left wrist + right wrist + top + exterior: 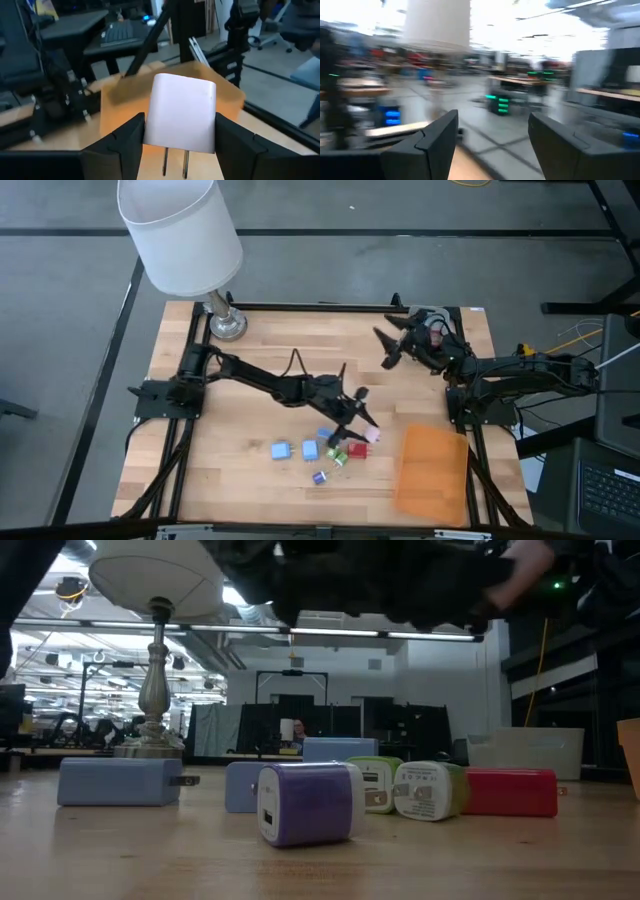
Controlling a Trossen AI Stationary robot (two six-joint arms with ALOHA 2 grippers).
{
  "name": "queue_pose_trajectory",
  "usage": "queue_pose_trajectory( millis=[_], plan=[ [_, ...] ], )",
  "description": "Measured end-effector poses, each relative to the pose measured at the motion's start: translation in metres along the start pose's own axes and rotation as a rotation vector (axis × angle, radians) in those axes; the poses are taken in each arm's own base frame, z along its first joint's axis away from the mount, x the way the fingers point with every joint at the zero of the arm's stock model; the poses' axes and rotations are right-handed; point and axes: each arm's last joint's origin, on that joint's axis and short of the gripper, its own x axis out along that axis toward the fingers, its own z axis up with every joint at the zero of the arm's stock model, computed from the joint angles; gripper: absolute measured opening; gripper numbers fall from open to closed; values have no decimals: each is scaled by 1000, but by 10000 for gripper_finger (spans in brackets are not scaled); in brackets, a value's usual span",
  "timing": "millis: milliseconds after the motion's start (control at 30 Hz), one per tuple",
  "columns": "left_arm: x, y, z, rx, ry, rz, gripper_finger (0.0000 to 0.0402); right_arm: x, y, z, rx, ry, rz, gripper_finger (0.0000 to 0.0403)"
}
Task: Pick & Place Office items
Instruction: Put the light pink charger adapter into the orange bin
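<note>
Left tool (179, 145) clenched on a pale pink wall charger (181, 119), prongs pointing back toward the wrist, lifted off the desk (260, 360) above the cluster of remaining chargers (318, 450). Orange bin (432, 470) lies just beyond the held charger, toward the right arm's side; the bin seems the likely drop spot. Right tool (490, 142) released, empty, waiting at the far right corner.

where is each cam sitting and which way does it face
High: overhead, straight down on table, both arms, lamp.
Low: table height, level across chargers into room; arms blurred overhead.
Left wrist: past left gripper clamping a pale charger, toward orange bin.
Right wrist: past open right gripper, lifted, toward room.
Shared: lamp in high, low.
</note>
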Motion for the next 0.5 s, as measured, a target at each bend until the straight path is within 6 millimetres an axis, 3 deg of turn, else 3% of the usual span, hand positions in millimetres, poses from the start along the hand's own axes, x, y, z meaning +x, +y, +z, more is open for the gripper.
queue_pose_trajectory(
  millis=[100, 500],
  plan=[
    [11, 6, 4, 9, -24, -9, 195, 0, -1, -1, -18, 17, -73, 238],
    [48, 19, 8, 42, -96, -110, 195, 0, -2, -4, -12, 51, -90, 238]
  ],
)
